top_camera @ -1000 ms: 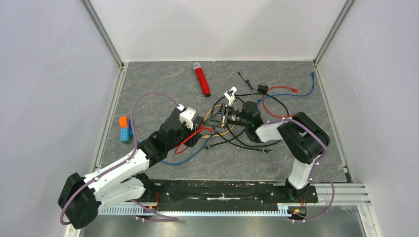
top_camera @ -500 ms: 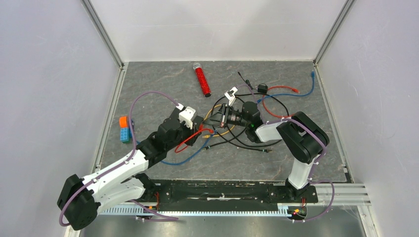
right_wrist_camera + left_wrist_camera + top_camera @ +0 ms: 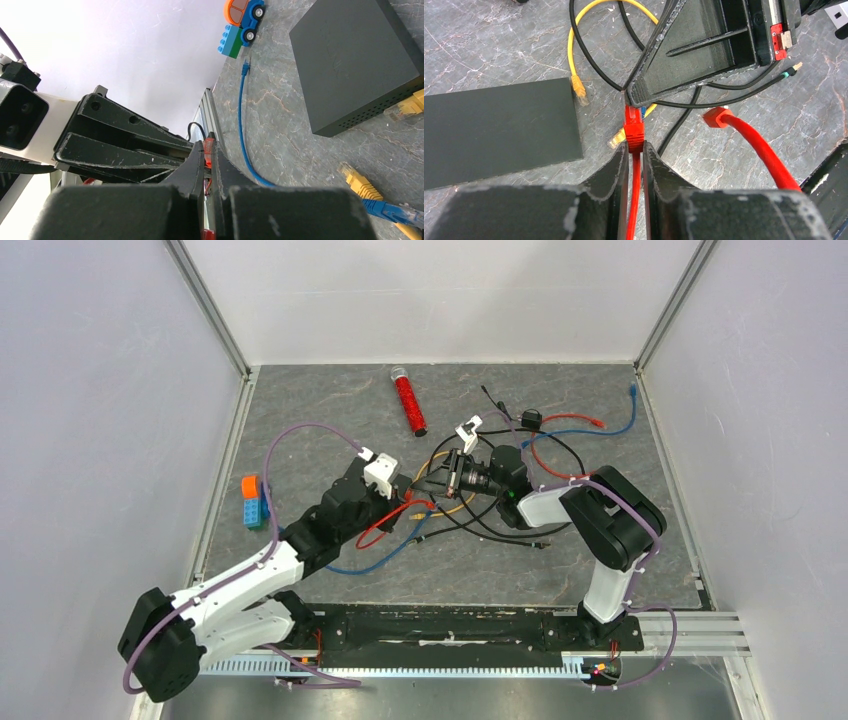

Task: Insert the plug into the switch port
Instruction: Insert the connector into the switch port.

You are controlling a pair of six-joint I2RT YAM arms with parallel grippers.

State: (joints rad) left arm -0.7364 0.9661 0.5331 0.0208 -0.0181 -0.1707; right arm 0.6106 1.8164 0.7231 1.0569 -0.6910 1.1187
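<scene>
Plug [image 3: 634, 125]: red, centre of the left wrist view, over the table [image 3: 774, 115], its tip just below the tip of the right gripper [image 3: 627, 92]
Left gripper [image 3: 635, 149]: clamped on the plug's rear boot and red cable [image 3: 634, 200]
Right gripper [image 3: 206, 150]: fingers pressed together; cannot tell whether they pinch anything
Switch [image 3: 499, 130]: flat black box, lower left, near the plug, not touching; ports hidden
Yellow plug [image 3: 580, 92]: at the switch's upper right corner
2nd red plug [image 3: 716, 117]: right of centre

The left arm [image 3: 245, 580] and right arm [image 3: 548, 506] pair white shells with black joints, a purple cable [image 3: 300, 427] looping along each. Their black fingers [image 3: 609, 180] show scuffed grey edges.
</scene>
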